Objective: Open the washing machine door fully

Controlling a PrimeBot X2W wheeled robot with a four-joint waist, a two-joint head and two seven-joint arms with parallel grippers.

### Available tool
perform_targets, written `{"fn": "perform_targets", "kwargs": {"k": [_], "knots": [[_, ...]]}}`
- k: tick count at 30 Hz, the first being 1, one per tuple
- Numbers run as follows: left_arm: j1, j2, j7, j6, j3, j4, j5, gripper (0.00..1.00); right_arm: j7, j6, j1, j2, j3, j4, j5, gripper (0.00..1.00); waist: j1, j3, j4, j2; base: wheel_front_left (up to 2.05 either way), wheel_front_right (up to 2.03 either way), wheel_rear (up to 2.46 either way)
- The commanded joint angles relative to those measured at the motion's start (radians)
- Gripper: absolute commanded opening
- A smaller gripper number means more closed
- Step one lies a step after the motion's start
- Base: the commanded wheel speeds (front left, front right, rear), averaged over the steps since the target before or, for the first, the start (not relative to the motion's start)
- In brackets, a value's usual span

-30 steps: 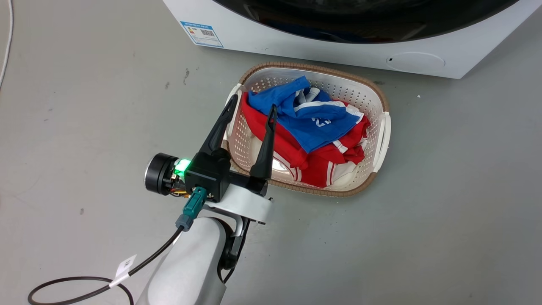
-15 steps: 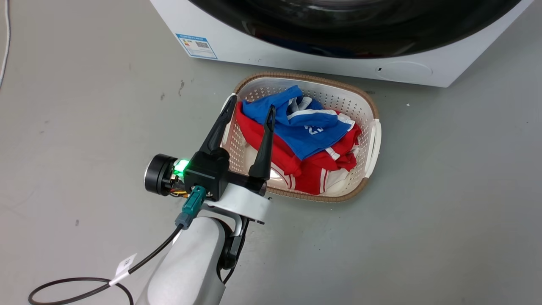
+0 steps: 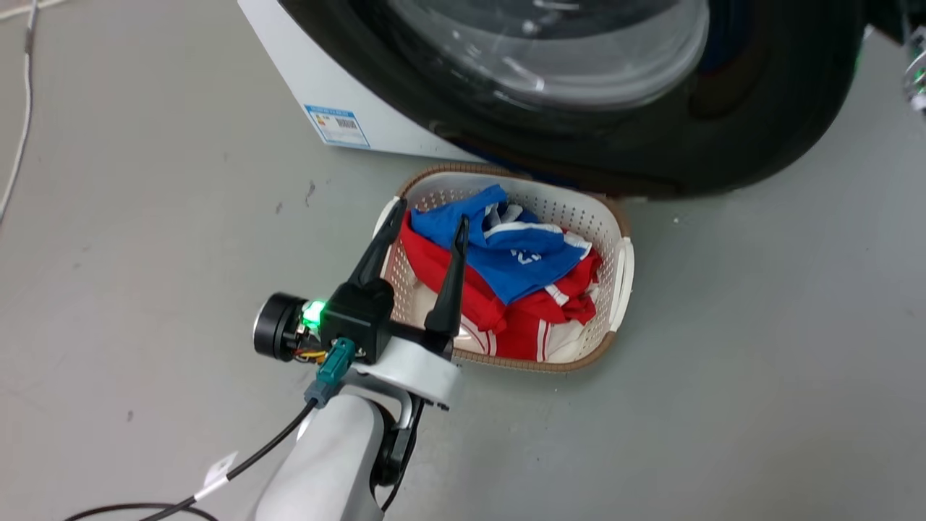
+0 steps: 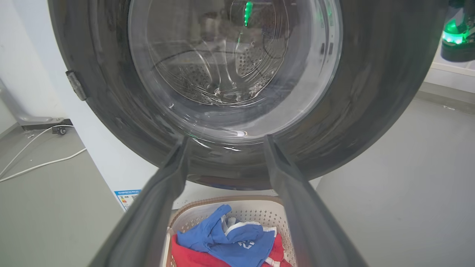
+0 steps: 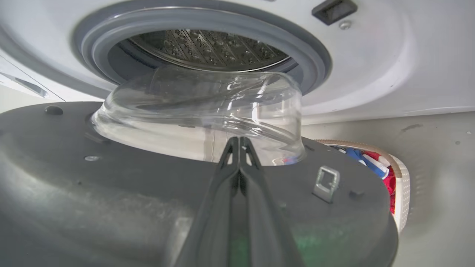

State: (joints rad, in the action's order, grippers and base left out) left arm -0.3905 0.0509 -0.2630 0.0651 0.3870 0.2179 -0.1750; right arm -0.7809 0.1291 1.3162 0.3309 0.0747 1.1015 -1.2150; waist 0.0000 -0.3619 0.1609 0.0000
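Observation:
The washing machine door (image 3: pixel 759 130), a glossy black rim around a clear glass bowl, stands partly swung out from the white washing machine (image 3: pixel 318 79), over the far rim of the basket. My left gripper (image 3: pixel 431 213) hangs open above the basket's left rim, holding nothing. The left wrist view looks between its fingers (image 4: pixel 225 139) at the door's (image 4: pixel 371 92) outer face. In the right wrist view my right gripper (image 5: pixel 239 140) is shut with nothing between its fingers. It lies over the door's (image 5: pixel 111 207) grey inner face, tips by the glass bowl (image 5: pixel 200 111). Behind are the gasket (image 5: pixel 185 22) and steel drum (image 5: pixel 207 48).
A white laundry basket (image 3: pixel 622 268) with a brown rim holds red and blue clothes (image 3: pixel 521 268) on the grey floor just before the machine. A white cable (image 3: pixel 18 145) runs along the floor at the far left. A metal latch hook (image 5: pixel 326 183) sticks up from the door's inner face.
The head camera has tilted up, so the basket sits lower in the picture. The door has swung out from the machine's front. My left gripper stays open in place.

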Motion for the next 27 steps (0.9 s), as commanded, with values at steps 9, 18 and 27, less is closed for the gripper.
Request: {"fn": "perform_targets", "kwargs": {"k": [9, 18, 27], "knots": [[0.079, 0.000, -0.003, -0.030, -0.003, 0.035, 0.005, 1.00, -0.087, 0.003, -0.170, -0.048, 0.024, -0.109, -0.025, 0.00, 0.0000, 0.123, 0.003, 0.0000, 0.00, 0.00, 0.00], [0.150, -0.001, -0.003, -0.053, -0.039, 0.055, 0.015, 1.00, -0.159, 0.003, -0.354, -0.109, 0.036, -0.242, -0.051, 0.00, 0.0000, 0.207, 0.020, 0.0000, 0.00, 0.00, 0.00], [0.184, 0.000, -0.003, -0.065, -0.052, 0.053, 0.019, 1.00, -0.216, 0.003, -0.506, -0.170, 0.035, -0.372, -0.060, 0.00, 0.0000, 0.238, 0.052, 0.0000, 0.00, 0.00, 0.00]]}}
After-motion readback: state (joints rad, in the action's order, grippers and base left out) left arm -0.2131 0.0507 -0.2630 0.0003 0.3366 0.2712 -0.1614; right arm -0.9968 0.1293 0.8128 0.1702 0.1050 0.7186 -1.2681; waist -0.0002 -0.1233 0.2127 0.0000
